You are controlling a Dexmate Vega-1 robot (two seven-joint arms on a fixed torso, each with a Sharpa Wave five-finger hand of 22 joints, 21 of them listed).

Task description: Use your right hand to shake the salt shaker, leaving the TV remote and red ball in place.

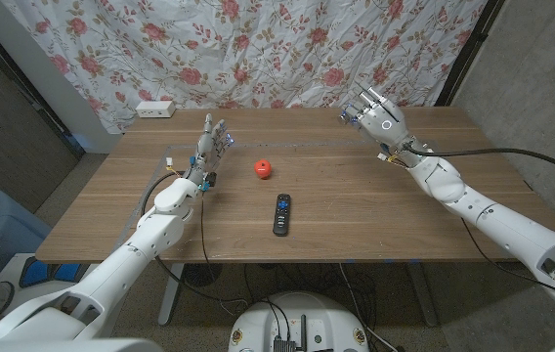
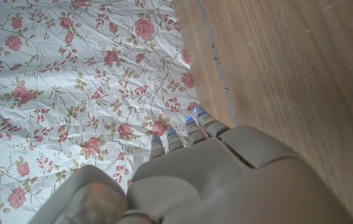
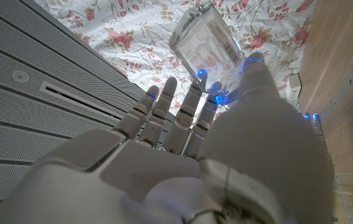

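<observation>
I have the clear glass salt shaker pinched in my right hand, lifted off the wooden worktop near its far right corner so it has room to shake. It is a transparent, blocky jar with a printed label. My left hand waits open, fingers forward, well away from the red ball and black TV remote.

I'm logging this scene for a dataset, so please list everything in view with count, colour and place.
Clear glass salt shaker: one, transparent, held up off the table.
Small red ball: one, red, table centre.
Black TV remote: one, black, nearer than the ball.
White power strip: one, white, table's far left edge.
Rose-print curtain: one, white and pink, behind the table.
Wooden table: one, brown.
Left hand: grey, fingers forward, empty.
Right hand: grey, raised, holds the shaker.
</observation>
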